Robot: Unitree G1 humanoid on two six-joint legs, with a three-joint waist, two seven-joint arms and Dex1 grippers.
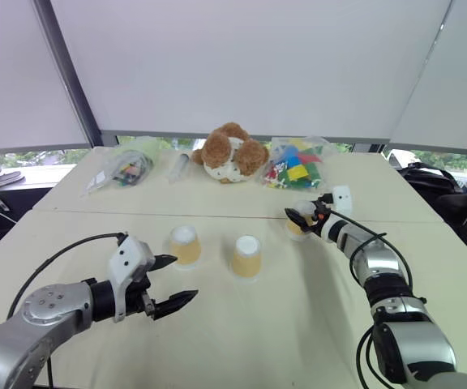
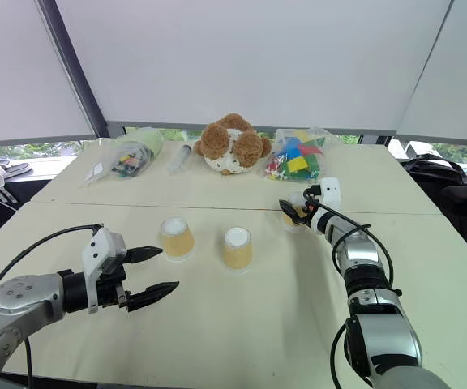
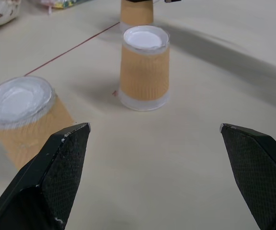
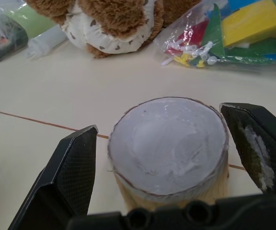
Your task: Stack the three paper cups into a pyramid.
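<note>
With no pyramid begun, the right gripper (image 4: pixel 159 143) is straddling, jaws open, the cup (image 1: pixel 298 224) nearest the teddy bear (image 1: pixel 230 151); the left gripper (image 1: pixel 171 282) is waiting open.

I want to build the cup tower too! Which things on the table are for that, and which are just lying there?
For the tower:
left cup
middle cup
right cup, between the open fingers of the right gripper

Just lying there:
teddy bear
bag of colourful blocks
bag on the left

Both head views look down over the cream bench (image 1: pixel 242 324); wrist views sit close, sharing its upturned tan paper cups (image 3: pixel 144 67).
</note>
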